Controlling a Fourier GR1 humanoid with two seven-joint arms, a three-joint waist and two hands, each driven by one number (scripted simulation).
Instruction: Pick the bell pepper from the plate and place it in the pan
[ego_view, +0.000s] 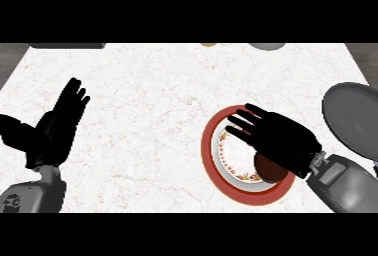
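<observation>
Right hand (284, 142) over plate (209, 136) (no legible writing); pan (353, 117) beside.

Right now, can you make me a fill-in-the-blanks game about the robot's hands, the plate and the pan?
1. The right hand is above the plate, whose rim is coloured ____.
2. The grey pan sits at the view's ____ edge.
3. The left hand rests open on the ____ side of the white counter.

Missing words: red; right; left
</observation>
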